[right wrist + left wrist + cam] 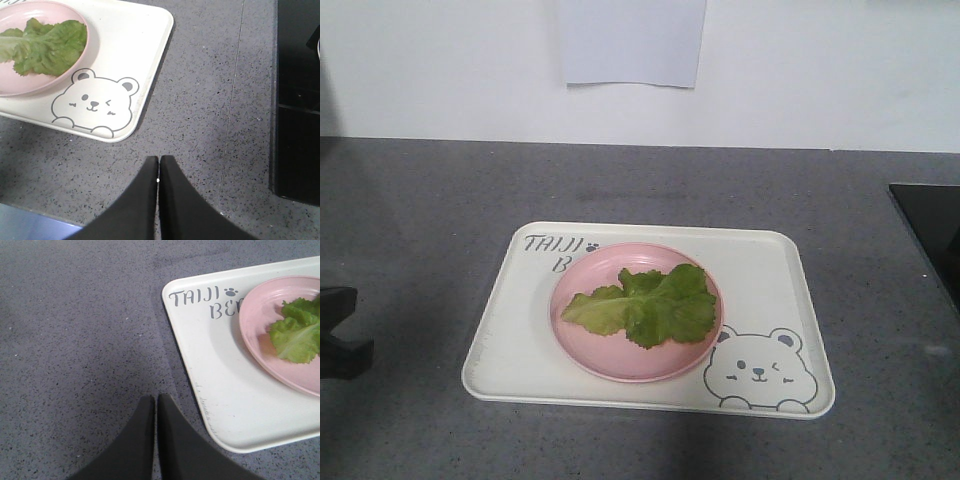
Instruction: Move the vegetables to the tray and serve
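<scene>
Both claws are seen shut with nothing held: left claw (155,405) is parked over bare grey counter (75,340) just off the tray's near-left corner, fingers pressed together with only a thin seam between; right claw (159,167) is likewise closed, tips together, over the counter just beyond the tray's bear corner. Lettuce leaf (645,305) is found lying flat in a round pink plate (610,362), and that plate is set on the cream tray (775,270), covering part of the grey lettering (195,297); the bear drawing (95,102) is left exposed beside the plate. So the leaf is over the tray but not touching it, only the plate. Leaf is judged very light, limp and thin, easily torn or bruised at the frilly edge, possibly damp and a bit slick; it would be expected to droop and fold when lifted. A hold is best taken on the pale rib, where the leaf is stiffest, near the leaf's left end where it is narrower, with a gentle pinch from above. Plate is judged smooth and rigid, likely to slide on the tray if nudged. A black panel (295,100) is seen at the right of the counter, well apart from the tray.
</scene>
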`<state>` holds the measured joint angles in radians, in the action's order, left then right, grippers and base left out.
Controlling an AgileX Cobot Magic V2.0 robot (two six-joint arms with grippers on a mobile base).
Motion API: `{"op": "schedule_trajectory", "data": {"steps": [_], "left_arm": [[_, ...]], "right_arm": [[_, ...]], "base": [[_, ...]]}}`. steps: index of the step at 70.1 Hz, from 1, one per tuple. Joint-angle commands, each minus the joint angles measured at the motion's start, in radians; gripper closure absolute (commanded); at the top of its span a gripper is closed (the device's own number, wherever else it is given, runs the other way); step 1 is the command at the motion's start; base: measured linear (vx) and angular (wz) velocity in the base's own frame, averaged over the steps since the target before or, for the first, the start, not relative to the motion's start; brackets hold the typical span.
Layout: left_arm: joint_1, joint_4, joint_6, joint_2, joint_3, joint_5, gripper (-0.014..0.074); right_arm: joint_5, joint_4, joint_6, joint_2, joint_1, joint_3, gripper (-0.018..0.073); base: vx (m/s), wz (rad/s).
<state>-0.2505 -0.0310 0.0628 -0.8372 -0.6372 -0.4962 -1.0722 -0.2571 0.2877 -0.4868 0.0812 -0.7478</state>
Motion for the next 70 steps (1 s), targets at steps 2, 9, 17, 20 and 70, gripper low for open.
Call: {"op": "schedule_trajectory", "data": {"steps": [2,9,17,20,70], "left_arm": [[-0.005,0.001,0.01,0.006,-0.026,0.07,0.0603],[-0.005,0.001,0.01,0.006,-0.026,0.07,0.0603],[-0.005,0.001,0.01,0.006,-0.026,0.07,0.0603],[-0.005,0.001,0.01,0.006,-0.026,0.07,0.0603],[0.148,0.003,0.033,0.565,0.316,0.117,0.0603]], "right_arm": [[0.04,-0.014,0.001,-0.009,0.0,-0.021,0.0569],[0.037,-0.014,0.001,-0.009,0.0,-0.021,0.0569],[0.036,-0.014,0.001,-0.009,0.0,-0.021,0.0569],[0.036,-0.014,0.001,-0.009,0.0,-0.021,0.0569],[0.023,-0.02,0.001,-0.008,0.0,-0.021,0.0569]], "base": [[0.0,0.0],[0.0,0.0],[0.0,0.0],[0.0,0.0],[0.0,0.0]]}}
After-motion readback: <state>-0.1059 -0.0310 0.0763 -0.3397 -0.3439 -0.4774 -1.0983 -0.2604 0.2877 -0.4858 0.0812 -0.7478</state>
